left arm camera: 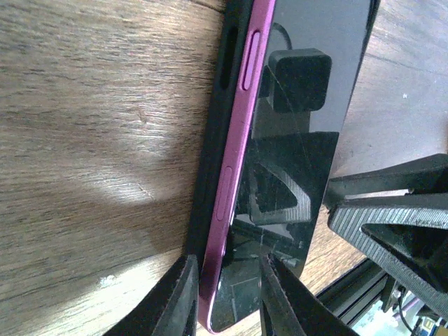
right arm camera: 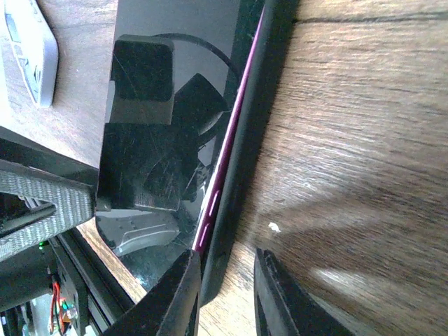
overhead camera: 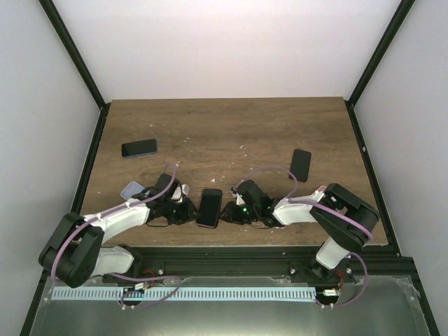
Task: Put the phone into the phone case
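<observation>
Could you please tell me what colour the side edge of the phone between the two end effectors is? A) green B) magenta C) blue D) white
B: the left wrist view shows a magenta side with buttons along the phone, next to the black case.

Your wooden counter [overhead camera: 224, 133] sits between plain white walls [overhead camera: 224, 42] on the left, right and far sides, black posts [overhead camera: 73, 49] at the corners, evenly lit.
</observation>
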